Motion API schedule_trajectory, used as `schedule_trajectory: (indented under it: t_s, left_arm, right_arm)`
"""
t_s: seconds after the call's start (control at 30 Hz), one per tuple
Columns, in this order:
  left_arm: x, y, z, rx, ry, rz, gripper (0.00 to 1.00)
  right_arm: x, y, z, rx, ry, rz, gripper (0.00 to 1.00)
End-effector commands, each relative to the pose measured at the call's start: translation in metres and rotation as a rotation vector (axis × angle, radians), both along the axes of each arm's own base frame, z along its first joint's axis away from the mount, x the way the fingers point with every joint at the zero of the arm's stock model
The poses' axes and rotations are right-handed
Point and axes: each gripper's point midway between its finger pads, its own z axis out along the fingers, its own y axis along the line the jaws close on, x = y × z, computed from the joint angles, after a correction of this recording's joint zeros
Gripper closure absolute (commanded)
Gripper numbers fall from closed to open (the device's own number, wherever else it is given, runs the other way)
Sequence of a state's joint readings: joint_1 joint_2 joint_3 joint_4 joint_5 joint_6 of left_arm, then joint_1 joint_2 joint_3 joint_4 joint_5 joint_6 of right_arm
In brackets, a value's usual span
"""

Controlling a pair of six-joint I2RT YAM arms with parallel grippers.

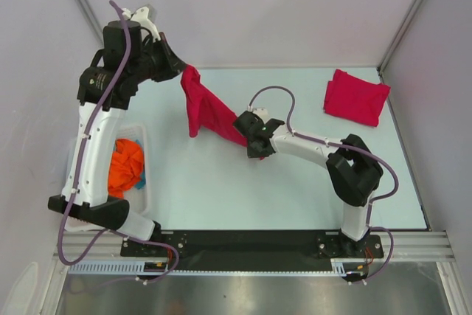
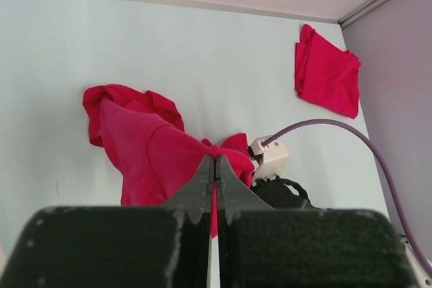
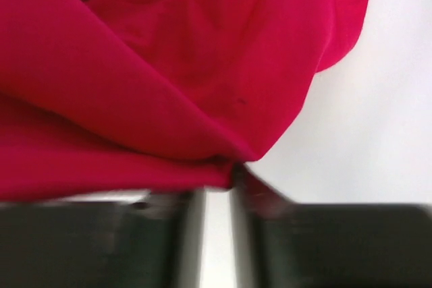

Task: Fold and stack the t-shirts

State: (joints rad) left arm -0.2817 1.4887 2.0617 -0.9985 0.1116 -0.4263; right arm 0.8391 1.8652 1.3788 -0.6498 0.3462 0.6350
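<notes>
Overhead, the table point(image 1: 221, 189) carries a loose t-shirt point(image 1: 203, 108) just toward 11 o'clock of centre, raised at its upper end and trailing toward 4 o'clock. A folded t-shirt point(image 1: 355, 97) lies at 2 o'clock, and a bin point(image 1: 147, 182) of orange cloth point(image 1: 124, 167) sits at 9. Left gripper point(image 2: 214, 160): fingers clamped on the loose t-shirt. Right gripper point(image 1: 254, 142): fingers narrow at a fold; whether they grip it cannot be told.

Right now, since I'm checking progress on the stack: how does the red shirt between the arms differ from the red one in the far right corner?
The hanging shirt is lifted, pinched in the shut left hand, its low end at the right hand; the folded shirt lies on the table, untouched. The hanging shirt is loose and draped; the folded shirt is a compact, roughly square packet. Both are plain red.
</notes>
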Motion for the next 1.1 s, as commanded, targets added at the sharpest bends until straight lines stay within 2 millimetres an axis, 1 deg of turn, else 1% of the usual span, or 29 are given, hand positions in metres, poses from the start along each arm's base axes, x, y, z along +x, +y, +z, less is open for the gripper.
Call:
schedule_trajectory:
  t_s: [0.0, 0.1, 0.3, 0.4, 0.53, 0.57, 0.6, 0.63, 0.67, 0.7, 0.73, 0.77, 0.8, 0.83, 0.87, 0.9, 0.93, 1.0, 1.03, 1.07]
  left_arm:
    - [-0.011, 0.007, 0.027, -0.012, -0.089, -0.012, 1.0]
    - [-0.013, 0.009, 0.026, -0.01, -0.088, -0.008, 1.0]
    - [-0.013, 0.012, 0.026, -0.01, -0.089, -0.006, 1.0]
    - [-0.01, 0.01, 0.023, -0.008, -0.08, -0.014, 1.0]
    - [0.002, 0.005, 0.005, -0.001, -0.045, -0.027, 1.0]
    - [0.006, 0.001, 0.0, -0.001, -0.03, -0.044, 1.0]
    - [0.009, -0.001, -0.003, -0.001, -0.023, -0.052, 1.0]
    - [0.012, -0.003, -0.004, -0.002, -0.019, -0.057, 1.0]
    - [0.014, -0.004, -0.005, -0.002, -0.016, -0.059, 1.0]
    - [0.019, -0.006, -0.011, -0.002, -0.003, -0.064, 1.0]
    - [0.021, -0.007, -0.013, -0.002, 0.003, -0.067, 1.0]
    - [0.023, -0.008, -0.014, -0.003, 0.007, -0.068, 1.0]
    - [0.028, -0.009, -0.019, -0.003, 0.019, -0.069, 1.0]
    - [0.029, -0.01, -0.017, -0.005, 0.017, -0.069, 1.0]
    - [0.031, -0.01, -0.02, -0.003, 0.023, -0.068, 1.0]
    - [0.032, -0.01, -0.019, -0.003, 0.023, -0.068, 1.0]
    - [0.034, -0.011, -0.019, -0.004, 0.022, -0.068, 1.0]
    - [0.034, -0.01, -0.016, -0.001, 0.019, -0.062, 1.0]
    - [0.033, -0.01, -0.012, -0.003, 0.011, -0.062, 1.0]
    - [0.034, -0.01, -0.01, -0.004, 0.006, -0.061, 1.0]
  right_arm:
    - [0.017, 0.011, 0.009, 0.03, -0.052, -0.009, 1.0]
    - [0.017, 0.008, 0.007, 0.02, -0.054, -0.008, 1.0]
    - [0.018, 0.009, 0.011, 0.031, -0.077, -0.009, 1.0]
    - [0.019, 0.011, 0.019, 0.043, -0.096, -0.007, 1.0]
    - [0.022, 0.015, 0.037, 0.047, -0.149, 0.006, 1.0]
    - [0.026, 0.019, 0.048, 0.054, -0.173, 0.008, 1.0]
    - [0.028, 0.02, 0.053, 0.047, -0.186, 0.012, 1.0]
    - [0.03, 0.017, 0.059, 0.019, -0.203, 0.012, 1.0]
    - [0.031, 0.02, 0.066, 0.011, -0.22, 0.017, 1.0]
    - [0.036, 0.026, 0.083, 0.026, -0.253, 0.018, 1.0]
    - [0.037, 0.024, 0.091, 0.003, -0.272, 0.017, 1.0]
    - [0.037, 0.027, 0.101, -0.004, -0.291, 0.032, 1.0]
    - [0.041, 0.035, 0.122, 0.019, -0.329, 0.035, 1.0]
    - [0.04, 0.032, 0.13, -0.007, -0.34, 0.034, 1.0]
    - [0.04, 0.034, 0.141, -0.013, -0.362, 0.043, 1.0]
    - [0.037, 0.043, 0.16, 0.008, -0.394, 0.054, 1.0]
    - [0.036, 0.041, 0.168, -0.012, -0.409, 0.052, 1.0]
    - [0.029, 0.044, 0.182, -0.016, -0.425, 0.068, 1.0]
    - [0.028, 0.046, 0.194, -0.004, -0.447, 0.064, 1.0]
    - [0.027, 0.045, 0.198, -0.004, -0.456, 0.063, 1.0]
